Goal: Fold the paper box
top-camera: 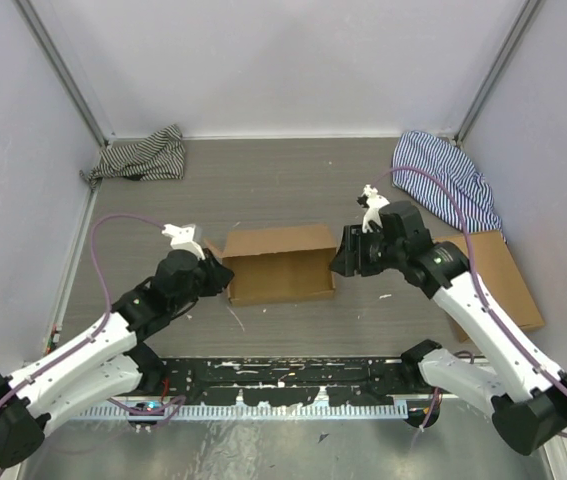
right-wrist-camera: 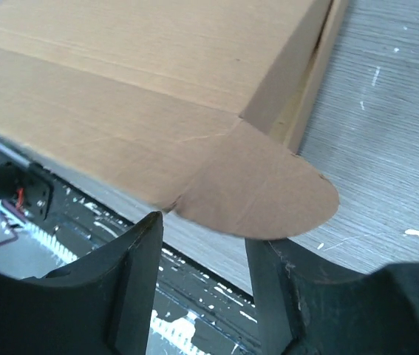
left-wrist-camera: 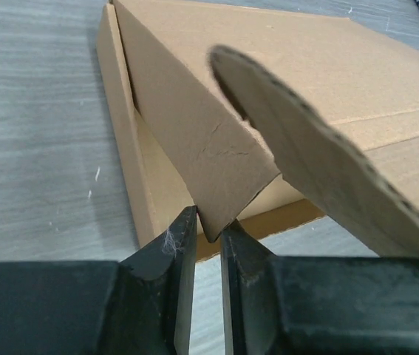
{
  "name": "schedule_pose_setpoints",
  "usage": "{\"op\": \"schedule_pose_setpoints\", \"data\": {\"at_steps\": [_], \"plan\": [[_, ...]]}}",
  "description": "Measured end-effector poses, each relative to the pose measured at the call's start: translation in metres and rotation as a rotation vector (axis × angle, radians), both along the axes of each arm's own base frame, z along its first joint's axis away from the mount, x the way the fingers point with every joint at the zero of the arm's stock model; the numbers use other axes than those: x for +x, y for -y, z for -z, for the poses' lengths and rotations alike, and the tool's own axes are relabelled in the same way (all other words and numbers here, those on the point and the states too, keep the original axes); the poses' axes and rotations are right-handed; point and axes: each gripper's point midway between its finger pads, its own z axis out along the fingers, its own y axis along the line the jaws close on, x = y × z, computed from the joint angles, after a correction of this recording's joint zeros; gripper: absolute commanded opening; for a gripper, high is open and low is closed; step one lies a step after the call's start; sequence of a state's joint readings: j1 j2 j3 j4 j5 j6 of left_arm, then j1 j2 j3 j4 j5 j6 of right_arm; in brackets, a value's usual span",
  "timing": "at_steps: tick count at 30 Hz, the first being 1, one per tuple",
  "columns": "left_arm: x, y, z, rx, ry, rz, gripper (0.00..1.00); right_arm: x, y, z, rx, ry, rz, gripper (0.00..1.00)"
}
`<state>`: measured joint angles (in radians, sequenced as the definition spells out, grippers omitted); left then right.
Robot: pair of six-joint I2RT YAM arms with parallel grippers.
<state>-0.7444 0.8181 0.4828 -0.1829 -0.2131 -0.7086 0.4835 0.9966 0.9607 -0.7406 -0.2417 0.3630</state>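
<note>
The paper box [top-camera: 278,262] lies mid-table, brown cardboard, partly folded with its lid leaning over the tray. My left gripper [top-camera: 221,272] is at its left end. In the left wrist view the gripper [left-wrist-camera: 209,225] is shut on the lower corner of a side flap [left-wrist-camera: 202,148], and a rounded tab [left-wrist-camera: 320,155] sticks out to the right. My right gripper [top-camera: 341,262] is at the box's right end. In the right wrist view the gripper [right-wrist-camera: 203,233] is open, and a rounded tab [right-wrist-camera: 268,192] hangs just above the gap, touching the right finger [right-wrist-camera: 283,274].
A second flat brown cardboard box [top-camera: 508,275] lies at the right under my right arm. A grey striped cloth [top-camera: 143,155] is at the back left, a blue striped cloth [top-camera: 448,180] at the back right. A black rail [top-camera: 283,375] runs along the near edge.
</note>
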Motion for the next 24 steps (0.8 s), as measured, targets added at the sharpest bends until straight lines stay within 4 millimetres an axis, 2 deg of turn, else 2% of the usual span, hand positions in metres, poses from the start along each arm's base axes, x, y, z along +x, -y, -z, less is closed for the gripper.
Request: {"op": "schedule_pose_setpoints", "data": {"at_steps": [7,11,14,17,20,22,24], "plan": [[-0.037,-0.003,-0.005,-0.114,-0.122,0.020,0.32,-0.033,-0.002,-0.048,0.129,0.139,-0.109,0.55],[-0.061,-0.002,-0.008,-0.167,-0.197,0.069,0.35,-0.036,-0.004,-0.070,0.179,0.203,-0.116,0.54],[-0.079,-0.007,-0.012,-0.207,-0.227,0.090,0.37,-0.029,-0.009,-0.079,0.211,0.226,-0.105,0.53],[-0.092,-0.015,-0.025,-0.269,-0.209,0.098,0.39,-0.016,-0.017,-0.080,0.230,0.220,-0.089,0.51],[-0.100,-0.023,-0.039,-0.328,-0.160,0.094,0.41,0.001,-0.025,-0.069,0.221,0.190,-0.076,0.49],[-0.102,-0.030,-0.047,-0.360,-0.117,0.081,0.42,0.013,-0.031,-0.053,0.202,0.153,-0.066,0.48],[-0.101,-0.038,-0.055,-0.384,-0.066,0.056,0.42,0.023,-0.035,-0.029,0.173,0.095,-0.055,0.47]]}}
